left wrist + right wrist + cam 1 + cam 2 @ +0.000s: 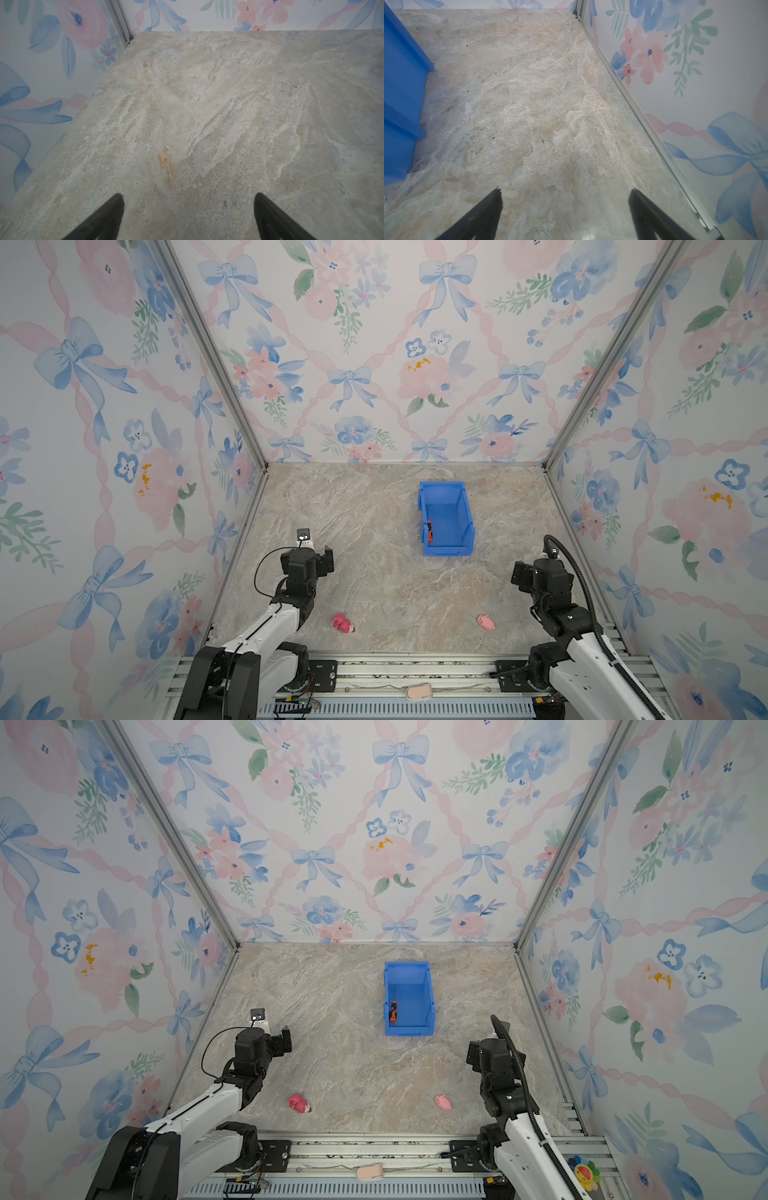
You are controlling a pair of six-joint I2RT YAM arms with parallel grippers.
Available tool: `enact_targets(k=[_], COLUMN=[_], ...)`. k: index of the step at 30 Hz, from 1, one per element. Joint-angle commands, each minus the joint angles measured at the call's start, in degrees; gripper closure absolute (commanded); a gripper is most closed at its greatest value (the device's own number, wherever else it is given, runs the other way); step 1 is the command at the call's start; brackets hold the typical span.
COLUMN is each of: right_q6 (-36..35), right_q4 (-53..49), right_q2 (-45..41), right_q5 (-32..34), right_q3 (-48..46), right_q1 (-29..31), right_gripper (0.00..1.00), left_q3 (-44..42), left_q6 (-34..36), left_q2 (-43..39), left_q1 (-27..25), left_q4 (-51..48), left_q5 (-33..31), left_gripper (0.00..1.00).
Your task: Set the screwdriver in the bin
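The blue bin (453,549) (411,1029) stands right of the table's middle in both top views, and its outer wall (400,93) also shows in the right wrist view. The black-and-orange screwdriver (429,531) (392,1011) lies inside it against the left wall. My left gripper (188,197) hovers open over bare marble at the table's left, with nothing between its fingers. My right gripper (564,192) hangs open and empty near the right wall, to the near right of the bin. In both top views each gripper's fingers show beside its wrist (307,564) (540,576).
Two small pink toys (343,623) (485,621) lie near the front edge of the marble table (374,593). Flowered walls close the left, back and right sides. A metal rail (415,672) with both arm bases runs along the front.
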Motion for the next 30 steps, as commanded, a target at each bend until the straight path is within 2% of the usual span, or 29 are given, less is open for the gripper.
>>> enact_targets(k=[1,2,6,12,15,17,19,23,24,26,28,30], right_q6=[-4.4,-4.1,-6.1,-7.4,-9.4,-9.7,-9.1,-9.1,-9.3,-9.5,-9.4,-9.4], right_q4=[15.6,15.6,30.0,44.0,43.8,47.0,45.9,64.4,66.4,59.4,64.0,61.9], right_q2=[3.5,5.9,18.0,39.7,47.9,52.1,51.1,53.6,54.3,52.6,54.0,53.3], right_q5=[-5.0,-5.9,-11.0,-13.9,-16.7,-18.7,-20.3,-21.5,-21.7,-20.9,-21.0,-21.0], right_q3=[-2.8,-1.7,-0.7,8.2,14.8,15.8,15.2,6.8,6.3,8.2,7.2,7.7], right_q1=[-2.3,-2.8,-3.1,-4.4,-5.0,-5.8,-6.8,-7.4,-7.0,-6.8,-6.8,-6.8], right_gripper=[0.03,0.03,0.03,0.03,0.03,0.03,0.03,0.03,0.03,0.03,0.03,0.03], left_q3=[0.4,0.8,3.6,9.9,8.2,3.9,0.9,1.2,1.2,1.1,1.0,1.0], left_q6=[0.9,1.2,1.7,5.7,5.6,5.9,6.5,6.4,6.5,6.4,6.4,6.5], left_q2=[3.9,5.4,13.5,26.5,24.8,24.5,26.8,26.9,26.9,26.8,26.8,26.8], left_q1=[0.9,1.1,3.0,4.2,4.2,4.4,5.7,5.9,5.8,5.8,5.8,5.7], left_q4=[9.7,11.7,20.1,27.3,27.6,35.1,42.6,42.3,42.2,42.3,42.4,42.3], left_q5=[0.9,0.9,2.2,3.8,5.0,7.0,12.2,12.4,12.3,12.2,12.2,12.0], left_gripper=[0.02,0.02,0.02,0.02,0.02,0.02,0.02,0.02,0.02,0.02,0.02,0.02])
